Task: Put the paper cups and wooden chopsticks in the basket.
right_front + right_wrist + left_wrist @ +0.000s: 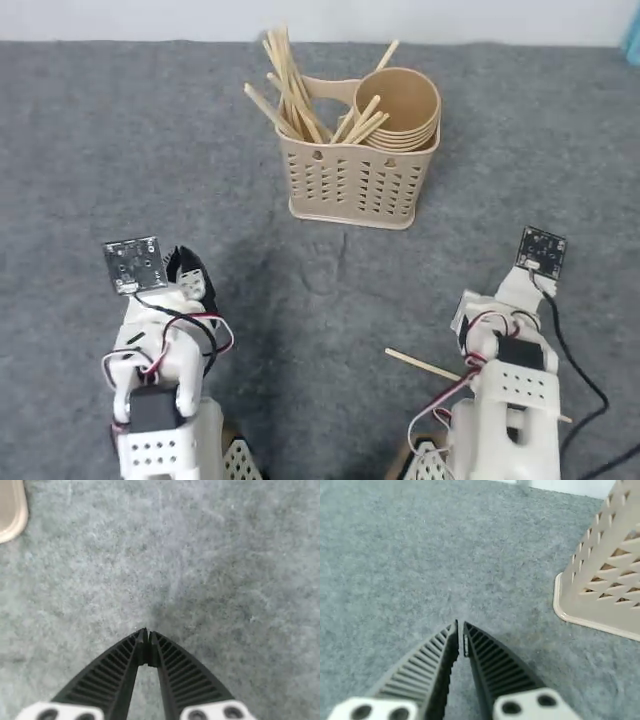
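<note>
Lying partly under right arm, one chopstick on grey mat.

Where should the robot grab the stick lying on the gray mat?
Grip the wooden chopstick on its bare stretch beside the right arm, coming straight down with jaws across it. It lies flat on the mat, and the rest runs under that arm.

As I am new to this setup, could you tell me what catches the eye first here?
The beige basket at the far middle of the grey mat stands out, holding stacked paper cups and a bundle of wooden chopsticks. One stray chopstick lies on the mat, partly under the right arm. The left gripper and right gripper are shut and empty.
</note>
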Robot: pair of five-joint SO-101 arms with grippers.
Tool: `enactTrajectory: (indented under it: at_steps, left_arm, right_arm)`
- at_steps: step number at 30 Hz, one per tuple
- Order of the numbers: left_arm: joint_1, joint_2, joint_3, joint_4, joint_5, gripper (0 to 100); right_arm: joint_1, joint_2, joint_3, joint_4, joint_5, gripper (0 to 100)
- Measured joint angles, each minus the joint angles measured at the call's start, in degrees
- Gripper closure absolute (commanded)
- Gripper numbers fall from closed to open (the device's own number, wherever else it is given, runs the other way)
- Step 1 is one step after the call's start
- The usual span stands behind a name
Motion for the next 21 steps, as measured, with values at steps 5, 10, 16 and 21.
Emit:
enactTrajectory:
  at_steps: [5,10,16,21]
  left_arm:
    - [4.40,0.00,0.00,5.36,-6.33,99]
    - [5.27,0.00,0.00,6.33,-7.65,99]
    - [5.19,0.00,-1.49,9.32,-7.82,99]
    - [5.19,0.00,-1.85,10.55,-8.09,99]
  right_arm:
    - [0.00,-14.95,-0.18,11.52,0.00,99.0]
    - [-0.09,-35.87,1.41,19.43,2.11,99.0]
    - [-3.16,-40.53,3.52,19.69,5.63,99.0]
    - [-6.24,-40.88,3.52,19.69,6.51,98.6]
